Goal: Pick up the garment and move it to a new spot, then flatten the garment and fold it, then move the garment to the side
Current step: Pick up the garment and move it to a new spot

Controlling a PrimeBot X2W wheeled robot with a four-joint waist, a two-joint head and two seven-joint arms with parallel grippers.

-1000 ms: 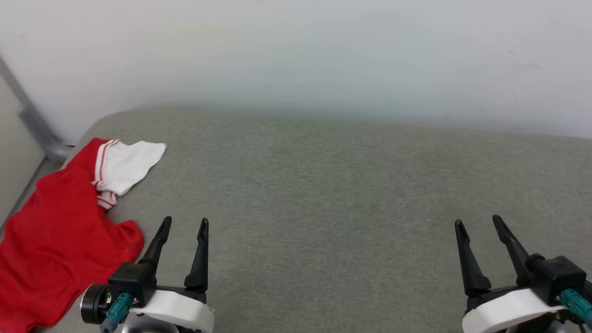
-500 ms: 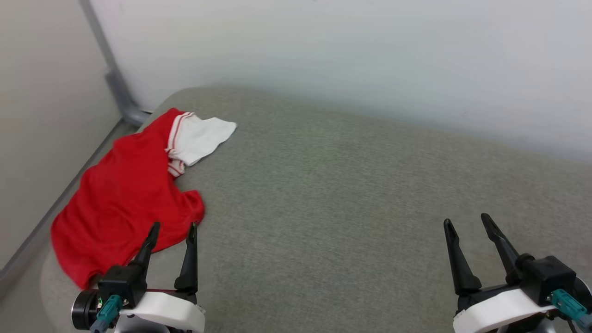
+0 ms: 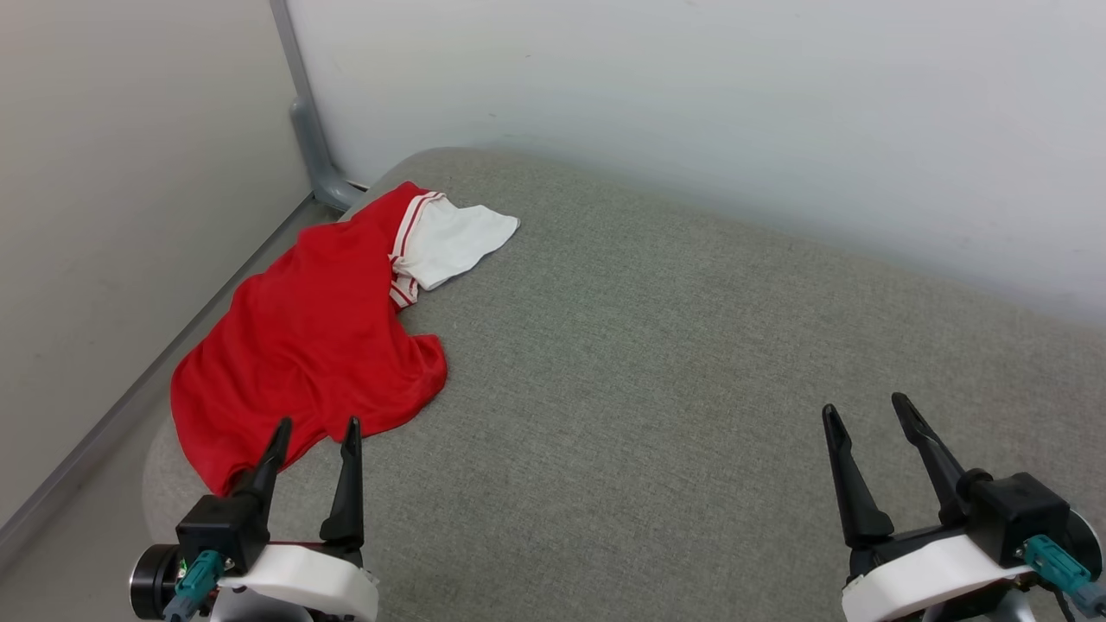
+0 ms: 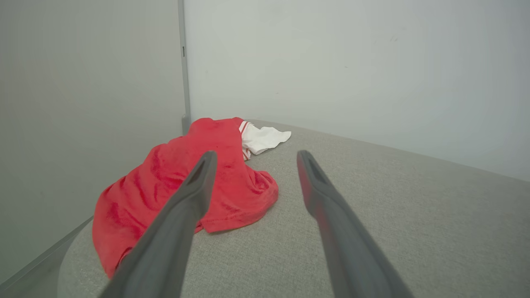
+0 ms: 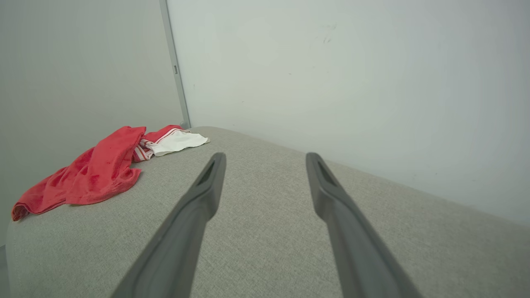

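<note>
The garment (image 3: 311,337), a bright red shirt with a white sleeve and striped trim, lies crumpled at the left end of the grey cushioned surface (image 3: 657,345). It also shows in the left wrist view (image 4: 223,182) and the right wrist view (image 5: 95,169). My left gripper (image 3: 315,429) is open at the lower left, its fingertips raised and still short of the garment, nothing between them. My right gripper (image 3: 864,413) stands open at the lower right, far from the garment, over bare fabric. In the wrist views both pairs of fingers (image 4: 194,194) (image 5: 207,186) stand apart above the surface.
A white wall (image 3: 691,104) runs close behind the surface. A grey pole (image 3: 307,121) stands in the corner at the far left, beside a beige wall panel (image 3: 112,173). The surface's rounded left edge (image 3: 160,449) drops off beside the garment.
The head camera has turned to the left, so the garment sits nearer the picture's middle and the left wall shows. Both grippers stay open and empty.
</note>
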